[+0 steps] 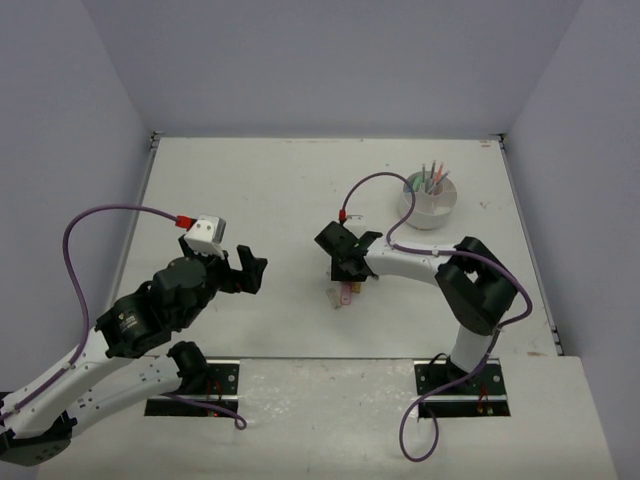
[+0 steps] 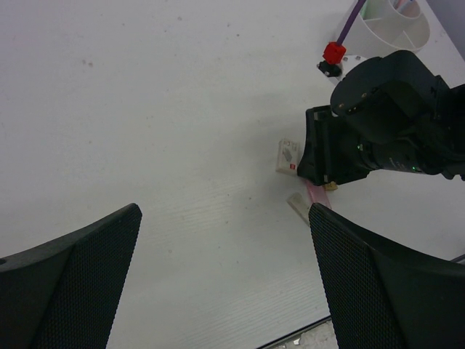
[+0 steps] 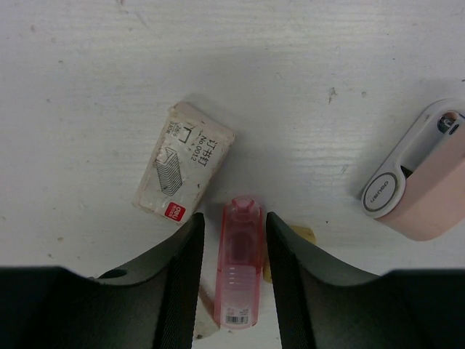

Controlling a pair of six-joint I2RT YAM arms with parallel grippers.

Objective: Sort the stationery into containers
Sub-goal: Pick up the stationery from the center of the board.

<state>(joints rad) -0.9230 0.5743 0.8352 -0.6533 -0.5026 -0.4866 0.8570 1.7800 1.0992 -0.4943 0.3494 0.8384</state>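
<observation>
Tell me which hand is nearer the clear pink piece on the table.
Right. The right hand straddles the clear pink piece, a finger on each side. The left hand hovers apart from it, farther left.

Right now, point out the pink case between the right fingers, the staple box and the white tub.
pink case (image 3: 238, 262), right wrist view, middle of its clear body.
staple box (image 3: 184, 171), right wrist view, centre of its printed top.
white tub (image 1: 432, 214), top view, its outer wall.
</observation>
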